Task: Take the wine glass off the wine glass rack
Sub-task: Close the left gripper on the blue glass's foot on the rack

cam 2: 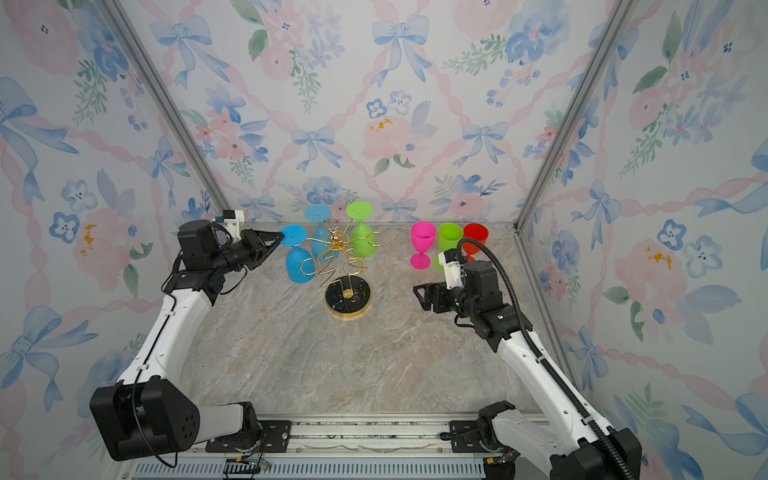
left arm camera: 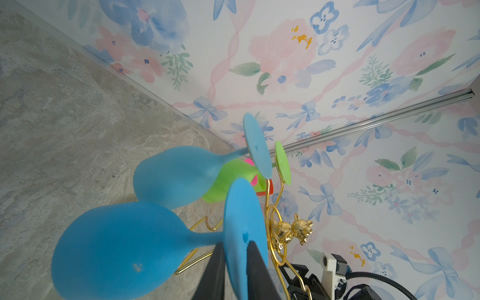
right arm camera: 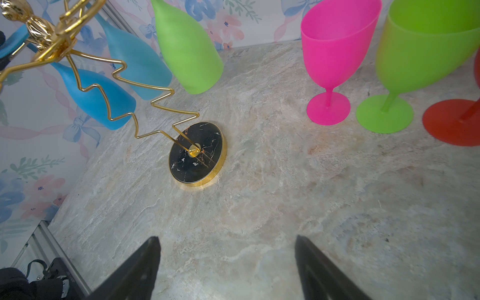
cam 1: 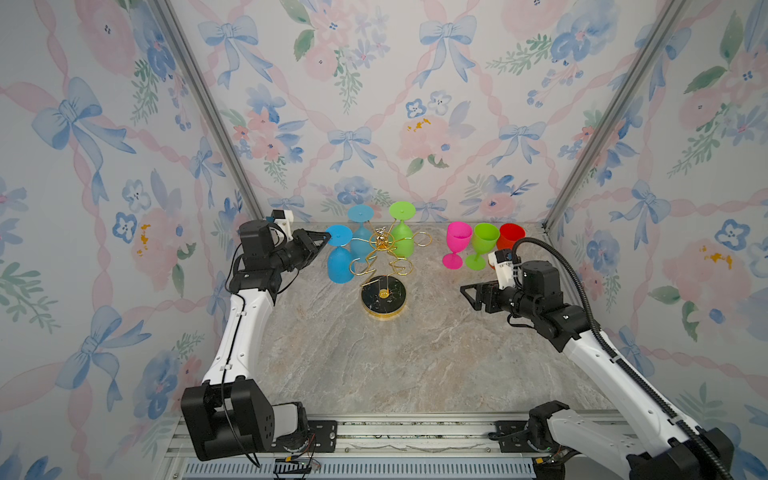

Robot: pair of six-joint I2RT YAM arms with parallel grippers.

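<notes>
the left pincer [left arm camera: 235,262] grips the rack-hung blue wine glass [left arm camera: 124,249] by its foot.

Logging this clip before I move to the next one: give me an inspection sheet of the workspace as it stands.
Surface: marbled tabletop, no spills seen.
Job's things: wine glass rack upright; two blue glasses and one green glass hang inverted.
Clutter: pink glass, green glass, red glass upright on the table.
Grippers: left gripper pinching the nearest blue glass's foot; right gripper open, empty.
Cables: corrugated hose along right arm.
Surroundings: floral wallpaper.
</notes>
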